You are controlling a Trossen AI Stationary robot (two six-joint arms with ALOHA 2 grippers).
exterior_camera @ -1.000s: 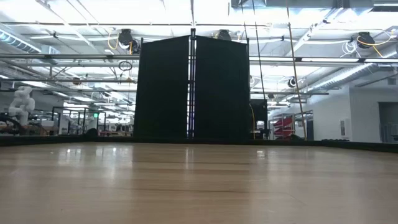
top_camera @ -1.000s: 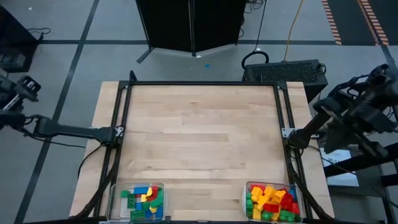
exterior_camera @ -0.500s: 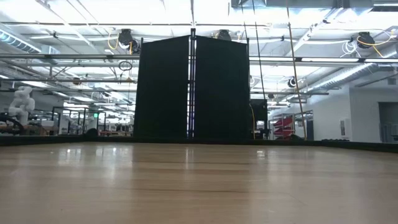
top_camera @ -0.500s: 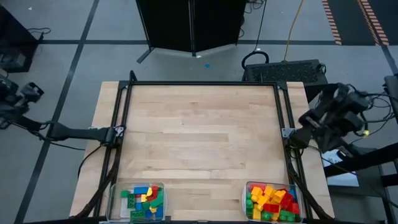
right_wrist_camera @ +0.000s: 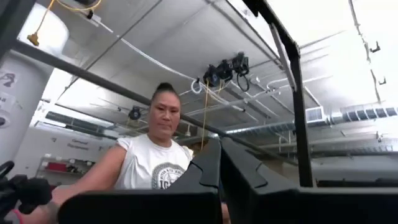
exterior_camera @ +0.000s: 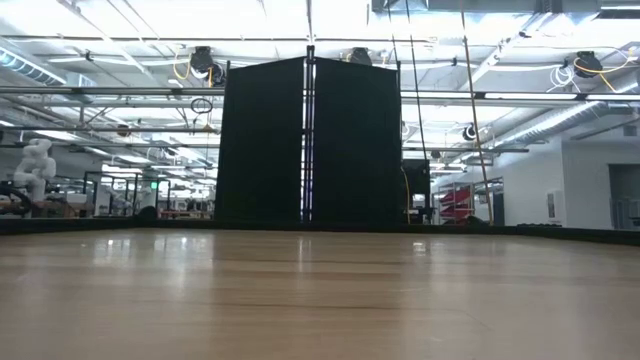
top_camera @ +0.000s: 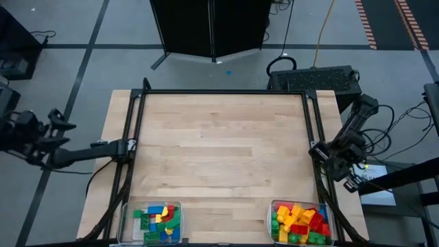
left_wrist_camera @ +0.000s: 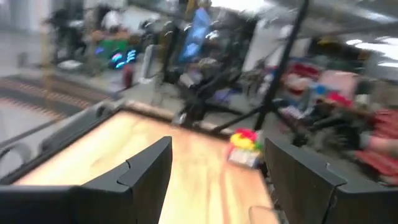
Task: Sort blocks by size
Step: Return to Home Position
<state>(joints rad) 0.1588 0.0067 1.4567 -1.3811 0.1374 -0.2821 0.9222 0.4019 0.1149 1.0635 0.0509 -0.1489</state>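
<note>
Blocks [top_camera: 300, 221] in bins [top_camera: 270, 218]; left gripper [left_wrist_camera: 219, 158], right gripper [right_wrist_camera: 219, 149] off-table

I saw a pale wooden tabletop [top_camera: 219, 151], smooth with a soft sheen, edged by a matt black metal frame [top_camera: 223, 92]. Glossy plastic blocks [top_camera: 300, 223] filled clear plastic bins [top_camera: 269, 218] at two corners.

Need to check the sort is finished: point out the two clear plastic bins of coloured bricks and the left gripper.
Left clear plastic bin [top_camera: 127, 221]: high view, on its left wall.
Right clear plastic bin [top_camera: 269, 221]: high view, on its left wall.
Left gripper [left_wrist_camera: 217, 146]: left wrist view, midway between its open fingertips.
</note>
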